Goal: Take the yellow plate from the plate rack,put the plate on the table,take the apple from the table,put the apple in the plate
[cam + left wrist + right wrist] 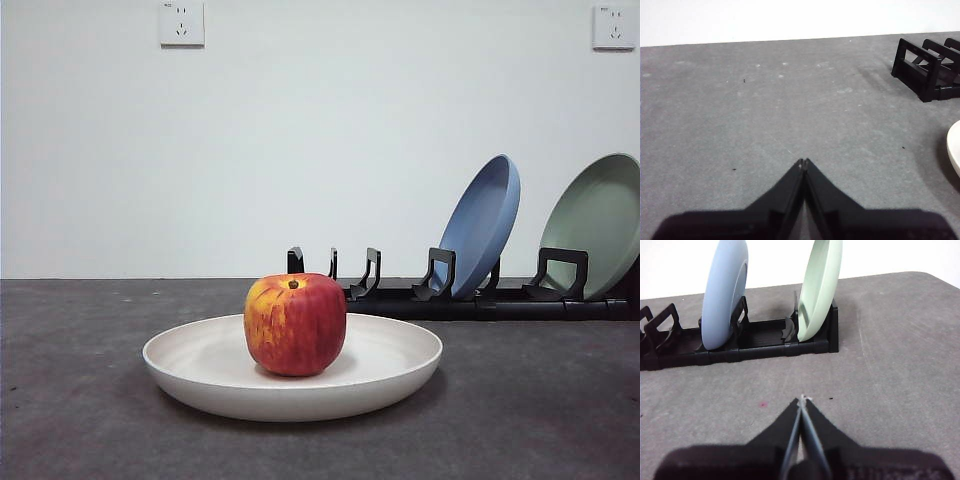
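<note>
The yellow plate [292, 370], cream and shallow, lies flat on the table [80, 400] in the front view. The apple [295, 324], red streaked with yellow, stands upright in its middle. Behind it runs the black plate rack [470, 295]. In the left wrist view my left gripper [803, 162] is shut and empty over bare table, with an edge of the yellow plate [955, 150] and one end of the plate rack [927, 67] off to its side. My right gripper [802, 399] is shut and empty, a short way in front of the plate rack [740, 342].
A blue plate [483, 225] and a pale green plate [598, 225] lean in the rack's slots; both show in the right wrist view, the blue plate [725, 290] and the green plate [820, 287]. The rack's slots toward the apple hold nothing. A white wall stands behind.
</note>
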Robot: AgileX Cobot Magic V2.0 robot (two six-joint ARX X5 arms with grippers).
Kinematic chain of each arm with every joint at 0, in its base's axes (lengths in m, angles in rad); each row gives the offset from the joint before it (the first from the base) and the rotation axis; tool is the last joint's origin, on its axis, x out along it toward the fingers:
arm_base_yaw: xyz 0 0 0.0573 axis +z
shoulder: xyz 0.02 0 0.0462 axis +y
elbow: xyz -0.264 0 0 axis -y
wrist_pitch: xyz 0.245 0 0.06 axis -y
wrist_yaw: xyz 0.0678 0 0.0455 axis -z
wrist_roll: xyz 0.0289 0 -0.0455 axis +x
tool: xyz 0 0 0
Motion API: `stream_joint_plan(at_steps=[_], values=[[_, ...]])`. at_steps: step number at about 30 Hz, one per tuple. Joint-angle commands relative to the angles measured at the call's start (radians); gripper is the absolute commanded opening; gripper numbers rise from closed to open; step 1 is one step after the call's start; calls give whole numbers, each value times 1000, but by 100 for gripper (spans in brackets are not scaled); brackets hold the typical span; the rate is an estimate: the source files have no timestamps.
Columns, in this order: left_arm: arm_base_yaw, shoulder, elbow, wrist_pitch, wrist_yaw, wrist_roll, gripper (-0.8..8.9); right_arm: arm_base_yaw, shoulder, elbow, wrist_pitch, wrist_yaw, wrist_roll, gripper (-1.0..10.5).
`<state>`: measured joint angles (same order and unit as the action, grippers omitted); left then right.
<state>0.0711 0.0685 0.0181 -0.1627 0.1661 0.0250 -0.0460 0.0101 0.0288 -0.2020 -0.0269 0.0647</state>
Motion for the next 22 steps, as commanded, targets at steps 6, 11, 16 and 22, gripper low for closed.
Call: stream_joint_plan(at_steps=[6,11,16,22], values=[[3,0,-10,5,-3,-6,-4,0,-2,-9,7,1,11,1],[3,0,-10,5,-3,-5,-4,0,-2,-9,7,1,11,1],[3,0,-10,5,-3,-5,-4,0,-2,-9,7,1,11,1],[3,0,-10,5,-3,-5,-4,0,-2,-9,7,1,11,1]])
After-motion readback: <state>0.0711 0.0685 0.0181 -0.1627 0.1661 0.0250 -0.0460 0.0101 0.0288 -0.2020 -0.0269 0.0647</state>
